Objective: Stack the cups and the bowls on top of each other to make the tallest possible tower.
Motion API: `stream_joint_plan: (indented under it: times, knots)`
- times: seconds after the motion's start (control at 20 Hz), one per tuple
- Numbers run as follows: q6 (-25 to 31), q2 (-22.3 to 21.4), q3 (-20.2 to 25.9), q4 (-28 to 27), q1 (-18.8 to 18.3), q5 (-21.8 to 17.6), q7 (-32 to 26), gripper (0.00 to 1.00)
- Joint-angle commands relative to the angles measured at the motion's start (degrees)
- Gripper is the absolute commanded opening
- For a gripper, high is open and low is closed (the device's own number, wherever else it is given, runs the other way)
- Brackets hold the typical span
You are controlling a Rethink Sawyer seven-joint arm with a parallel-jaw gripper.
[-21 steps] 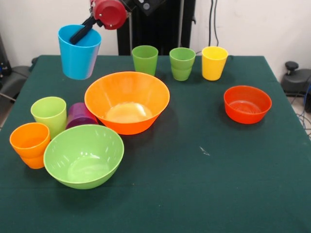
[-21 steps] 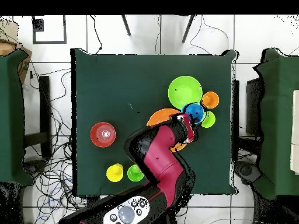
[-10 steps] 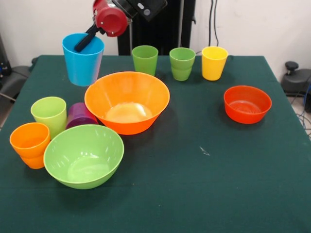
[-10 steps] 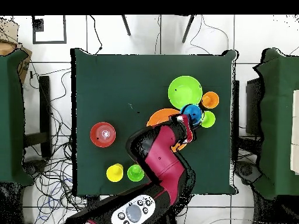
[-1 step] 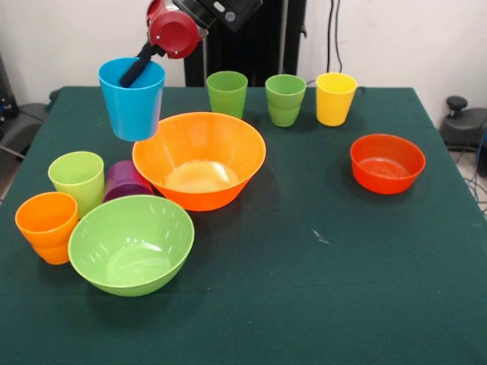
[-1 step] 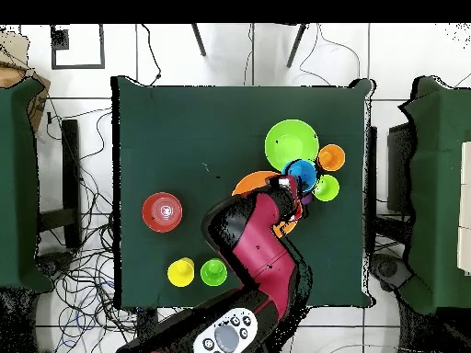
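Blue cup (image 5: pixel 133 98) upright, mouth up, tool (image 5: pixel 135 70) clamped on its rim

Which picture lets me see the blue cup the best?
The front view: the blue cup shows whole, lifted by the claw reaching inside. From overhead you see only its round blue top beside the arm.

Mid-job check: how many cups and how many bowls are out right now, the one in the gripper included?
Cups: 7 (blue held by the gripper, lime, purple, orange, green, second green, yellow)
Bowls: 3 (large orange, lime-green, red-orange)
Total: 10
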Motion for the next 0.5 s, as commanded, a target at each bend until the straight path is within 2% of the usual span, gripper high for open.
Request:
stream_joint_plan:
  times: [0.05, 0.25, 0.5]
  knots:
    - [9.2, -2.0, 11.7, 3.8, -2.5, -0.1, 10.4, 0.0]
    - [10.4, -2.0, 11.4, 3.6, -2.5, -0.2, 10.2, 0.0]
    - [8.0, -2.2, 13.1, 4.3, -3.5, -0.8, 10.2, 0.0]
